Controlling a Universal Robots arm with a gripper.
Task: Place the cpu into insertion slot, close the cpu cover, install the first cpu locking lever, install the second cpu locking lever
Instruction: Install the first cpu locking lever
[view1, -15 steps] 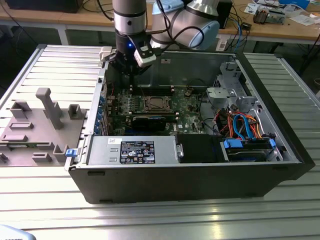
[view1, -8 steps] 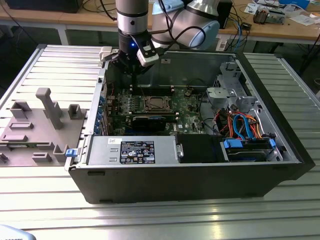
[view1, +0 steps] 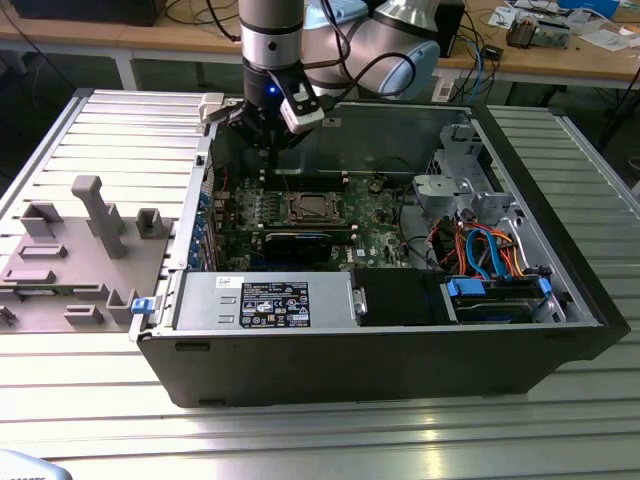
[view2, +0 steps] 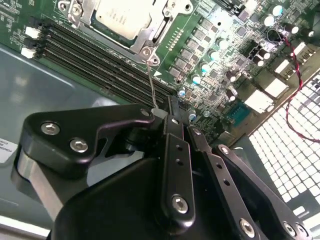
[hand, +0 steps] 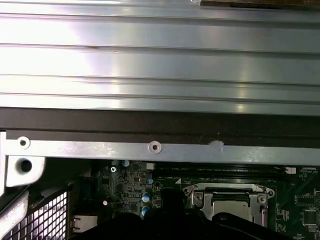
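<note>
The cpu (view2: 122, 17), silver-topped, lies in the insertion slot (view1: 312, 207) on the green board inside the open computer case. The cpu cover (view2: 146, 39), a silvery frame, lies down around it; in the first wrist view the cover (hand: 227, 189) shows past the case wall. A thin wire locking lever (view2: 151, 82) rises from the socket's corner, and its free end stops at my fingertips. My gripper (view2: 172, 112) is shut; whether it touches the lever I cannot tell. In the exterior view the gripper (view1: 263, 140) hangs over the case's far side, left of the socket.
Long black memory slots (view2: 100, 55) run beside the socket. A black card (view1: 295, 243), a power supply (view1: 265, 300) and a drive bay with orange and blue cables (view1: 490, 250) share the case. A grey fixture (view1: 80, 250) stands at the exterior view's left.
</note>
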